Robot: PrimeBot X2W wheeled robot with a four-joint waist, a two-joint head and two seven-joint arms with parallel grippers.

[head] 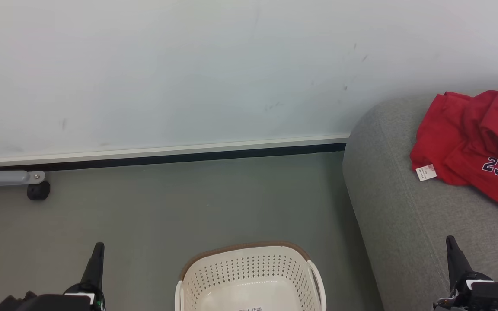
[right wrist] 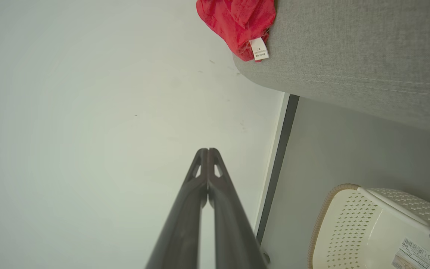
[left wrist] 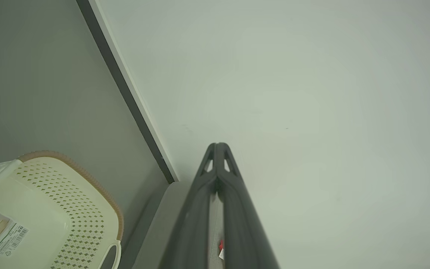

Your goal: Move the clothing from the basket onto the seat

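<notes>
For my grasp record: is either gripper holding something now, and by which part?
Nothing is held. The left gripper and the right gripper are both shut with nothing between the fingers. The clothing lies on the seat, apart from both.

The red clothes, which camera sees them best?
The head view: the red clothes lie on the seat, with the 23 and a tag showing. The right wrist view catches one crumpled edge with a tag; the left wrist view, a tiny red speck.

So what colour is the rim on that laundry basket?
The rim is brown, atop a cream-white laundry basket; the head view shows it best.
</notes>
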